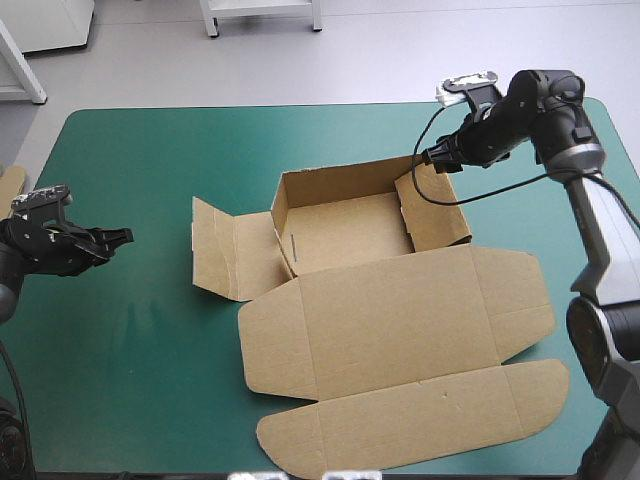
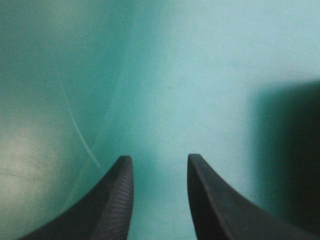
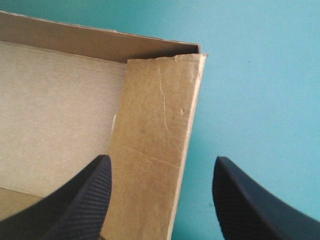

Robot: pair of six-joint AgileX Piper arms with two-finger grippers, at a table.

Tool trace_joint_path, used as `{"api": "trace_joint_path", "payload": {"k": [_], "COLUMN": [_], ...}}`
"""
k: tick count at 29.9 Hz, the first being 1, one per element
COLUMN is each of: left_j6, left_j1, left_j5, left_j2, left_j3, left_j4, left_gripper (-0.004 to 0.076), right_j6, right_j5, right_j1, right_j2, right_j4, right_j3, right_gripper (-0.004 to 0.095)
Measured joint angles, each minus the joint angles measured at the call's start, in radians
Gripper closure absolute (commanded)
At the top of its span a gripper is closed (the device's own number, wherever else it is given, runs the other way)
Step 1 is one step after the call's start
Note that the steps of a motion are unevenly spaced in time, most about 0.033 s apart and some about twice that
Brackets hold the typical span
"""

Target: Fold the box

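Brown box [image 1: 380, 300] in the middle of the teal-green table cover [image 1: 150, 380]. Only partly folded: tray walls up at the far side, big lid lying flat toward the near edge, left flap [image 1: 225, 250] spread out flat beside the tray.

Right gripper [image 1: 437, 160] over the far right corner of the tray. Partly open, holding nothing. One black finger above the inside of the tray, the other above the bare cover outside, with the right side wall [image 3: 150, 130] between the two (probably lined up like that to pinch the wall or push it over). Cannot tell whether touching the board yet.

Left gripper [image 1: 118, 240] low over the bare cover near the table's left edge, well apart from the box. Partly open, empty too. Probably parked there to stay out of the way.

Edge of more board [image 1: 10, 185] at the table's left edge.
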Motion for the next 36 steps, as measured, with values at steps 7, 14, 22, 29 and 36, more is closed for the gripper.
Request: {"api": "trace_joint_path", "payload": {"k": [7, 14, 22, 29, 36], "left_j6": [0.000, 0.007, 0.008, 0.016, 0.043], "left_j1": [0.000, 0.000, 0.000, 0.000, 0.000], "left_j5": [0.006, 0.007, 0.016, 0.016, 0.021], "left_j2": [0.000, 0.000, 0.000, 0.000, 0.000], "left_j3": [0.000, 0.000, 0.000, 0.000, 0.000], "left_j4": [0.001, 0.001, 0.000, 0.000, -0.036], "left_gripper": [0.0463, 0.0463, 0.0463, 0.0463, 0.0463], "right_j6": [0.000, -0.001, -0.049, -0.093, -0.096], "right_j5": [0.003, -0.005, -0.198, -0.272, -0.348], "right_j1": [0.002, 0.002, 0.002, 0.002, 0.002], "right_j2": [-0.175, -0.282, -0.235, -0.136, -0.059], "right_j4": [0.000, -0.012, -0.032, 0.001, 0.031], "right_j3": [0.161, 0.401, 0.447, 0.447, 0.445], "right_gripper": [0.0345, 0.0345, 0.0245, 0.0220, 0.0248]}}
